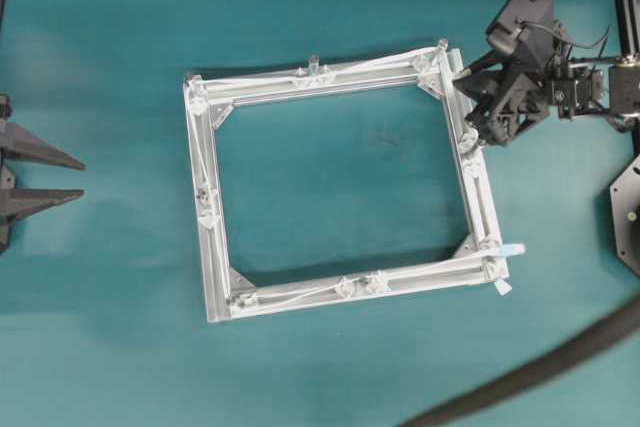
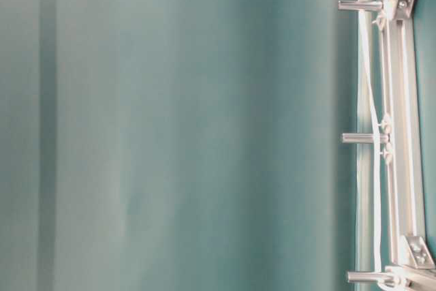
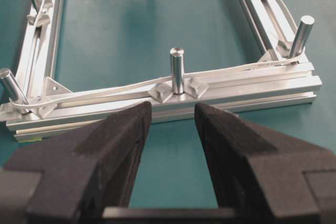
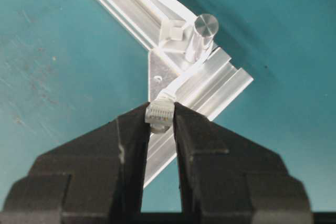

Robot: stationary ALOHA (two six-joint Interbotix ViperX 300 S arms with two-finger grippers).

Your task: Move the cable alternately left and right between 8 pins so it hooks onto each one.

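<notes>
In the right wrist view, the right end effector [image 4: 160, 121] is clamped on the small white plug [image 4: 159, 113] at the end of the cable [image 4: 184, 77]. Just beyond the fingers the flat white cord rises to a corner pin [image 4: 199, 35] and bends around it, then runs off along the rail of the aluminium frame [image 4: 220, 85].

In the left wrist view, the left end effector [image 3: 172, 124] stands wide open with nothing between its fingers, hanging just short of the near rail. Past it a middle pin [image 3: 177, 69] stands upright on that rail, with the cord passing behind its base and hooking round the corner pegs on either side.

From overhead the square frame lies on the teal table [image 1: 110, 347], and the cord follows three of the four rails, weaving between the pins. The right arm's end effector sits at the frame's upper-right corner; the left one rests well apart at the left edge. A thick dark hose [image 1: 540, 372] crosses the lower-right corner.
</notes>
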